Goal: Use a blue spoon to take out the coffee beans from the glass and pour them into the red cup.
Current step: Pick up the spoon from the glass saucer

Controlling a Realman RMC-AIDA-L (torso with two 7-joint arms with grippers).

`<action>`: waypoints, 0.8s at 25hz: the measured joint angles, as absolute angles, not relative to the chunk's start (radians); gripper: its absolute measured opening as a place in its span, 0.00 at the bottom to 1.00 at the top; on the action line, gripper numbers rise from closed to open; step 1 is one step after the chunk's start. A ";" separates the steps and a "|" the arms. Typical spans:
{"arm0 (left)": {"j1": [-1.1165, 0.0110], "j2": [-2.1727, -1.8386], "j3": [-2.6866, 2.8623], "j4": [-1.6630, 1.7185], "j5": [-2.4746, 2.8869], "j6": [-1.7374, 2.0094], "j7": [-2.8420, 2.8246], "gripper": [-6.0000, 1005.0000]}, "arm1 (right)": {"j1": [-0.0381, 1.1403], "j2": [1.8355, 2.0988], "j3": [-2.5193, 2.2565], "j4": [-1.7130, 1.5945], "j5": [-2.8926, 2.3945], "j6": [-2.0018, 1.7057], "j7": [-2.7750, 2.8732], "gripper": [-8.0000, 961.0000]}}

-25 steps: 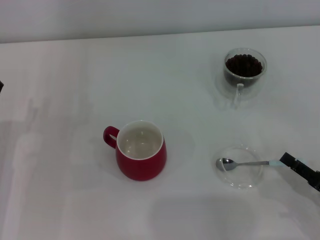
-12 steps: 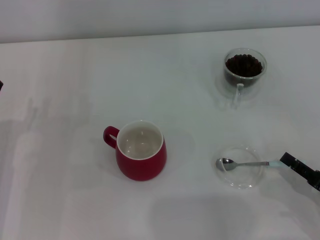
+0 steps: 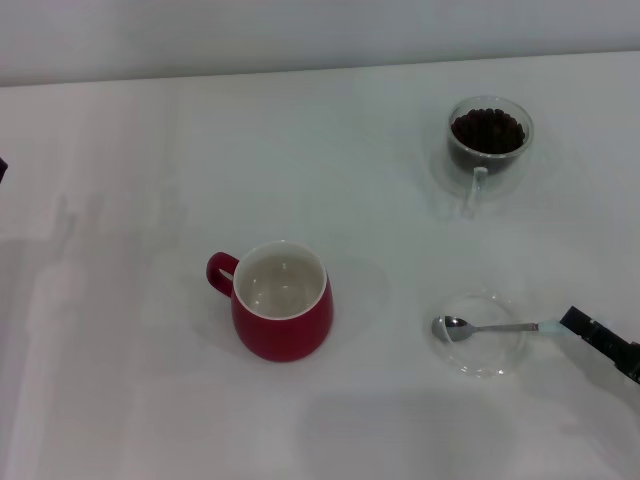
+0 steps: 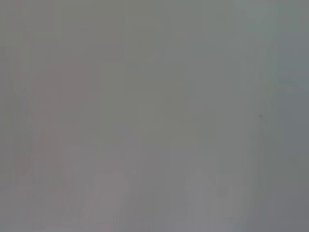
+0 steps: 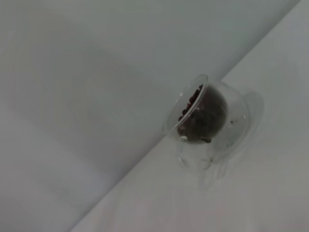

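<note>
Blue spoon (image 3: 492,327) laid across saucer (image 3: 505,360), handle overhanging for pickup; right gripper (image 3: 578,322) positioned at handle tip, grip state indeterminable. Red cup (image 3: 282,302) left of saucer.

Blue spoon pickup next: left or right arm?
Right. The right gripper is already at the blue spoon's handle end, right of the saucer. Left arm barely shows at the far left edge.

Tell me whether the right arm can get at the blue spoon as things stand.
Probably yes. The right gripper is already at the handle end of the blue spoon, which lies across the glass saucer, with nothing between them.
</note>
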State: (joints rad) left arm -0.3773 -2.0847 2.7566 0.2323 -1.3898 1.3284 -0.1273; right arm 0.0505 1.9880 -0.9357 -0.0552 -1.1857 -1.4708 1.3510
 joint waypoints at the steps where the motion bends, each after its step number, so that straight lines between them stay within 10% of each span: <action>1: -0.378 -2.085 2.757 0.232 -1.390 1.328 -0.127 0.88 | 0.050 1.988 -0.938 -0.055 -1.186 -1.470 1.352 0.48; 20: -0.370 -2.085 2.755 0.230 -1.391 1.335 -0.127 0.88 | 0.052 1.992 -0.941 -0.055 -1.186 -1.472 1.354 0.18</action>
State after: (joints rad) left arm -0.3697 -2.0847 2.7549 0.2301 -1.3913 1.3347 -0.1272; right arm 0.0522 1.9922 -0.9409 -0.0553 -1.1857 -1.4719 1.3545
